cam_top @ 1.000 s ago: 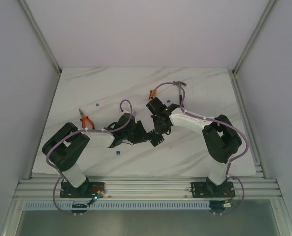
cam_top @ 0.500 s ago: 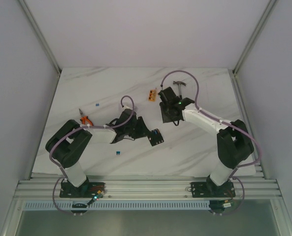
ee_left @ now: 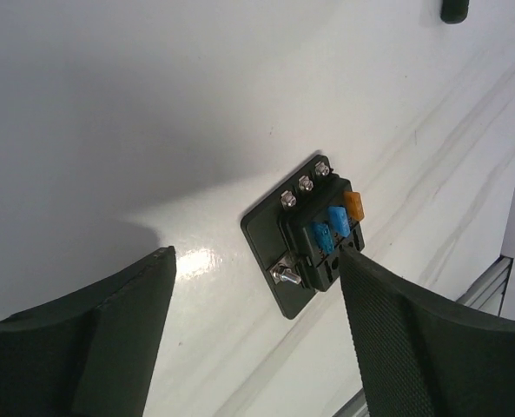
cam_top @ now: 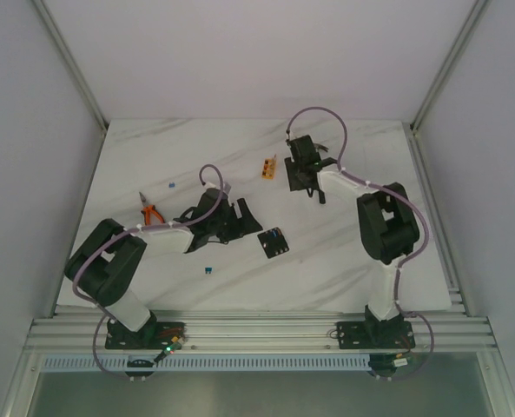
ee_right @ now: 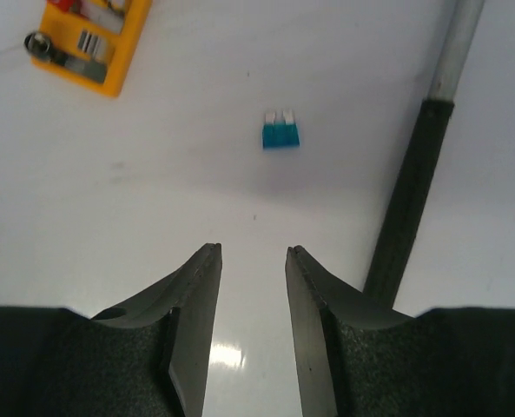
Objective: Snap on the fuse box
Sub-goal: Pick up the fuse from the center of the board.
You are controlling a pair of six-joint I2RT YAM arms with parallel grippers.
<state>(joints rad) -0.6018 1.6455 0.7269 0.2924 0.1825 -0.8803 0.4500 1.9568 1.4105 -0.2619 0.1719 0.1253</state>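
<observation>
The fuse box [cam_top: 274, 242] is a small black square box lying flat on the table, apart from both grippers. In the left wrist view the fuse box [ee_left: 316, 233] shows blue fuses, one orange fuse and silver screws on top. My left gripper [cam_top: 241, 219] is wide open and empty, just left of the box; in its own view the gripper [ee_left: 257, 256] has the box beyond its fingers. My right gripper [cam_top: 302, 175] is farther back, partly open and empty [ee_right: 253, 249], above bare table.
A loose blue fuse [ee_right: 280, 132] lies just ahead of the right gripper. A hammer handle [ee_right: 408, 204] lies to its right, an orange block [ee_right: 88, 39] to its left [cam_top: 269, 166]. Orange pliers [cam_top: 150, 212] and two loose blue fuses [cam_top: 207, 270] [cam_top: 169, 184] lie on the left.
My right arm has swung away from the fuse box to the back of the table. My left gripper has drawn back to the left, and the box now lies alone.
</observation>
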